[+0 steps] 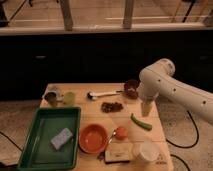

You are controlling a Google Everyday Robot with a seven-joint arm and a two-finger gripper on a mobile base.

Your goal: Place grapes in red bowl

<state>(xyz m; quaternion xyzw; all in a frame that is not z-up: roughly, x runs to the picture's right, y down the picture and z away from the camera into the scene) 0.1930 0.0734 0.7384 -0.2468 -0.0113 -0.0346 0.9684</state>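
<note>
The grapes (112,106), a small dark reddish-brown bunch, lie on the wooden table (95,116) near its middle. The red bowl (93,138), shallow and orange-red, sits toward the front, left of an orange fruit (120,132), and looks empty. My white arm reaches in from the right and bends down over the table's right side. The gripper (146,108) hangs there, open and empty, to the right of the grapes and high above the table.
A green tray (35,145) with a grey sponge (61,138) fills the left front. At the back stand a dark maroon bowl (131,89), a white-handled utensil (102,93), a metal cup (51,97) and a green cup (68,98). A white cup (148,150) and a flat packet (117,155) sit at the front edge.
</note>
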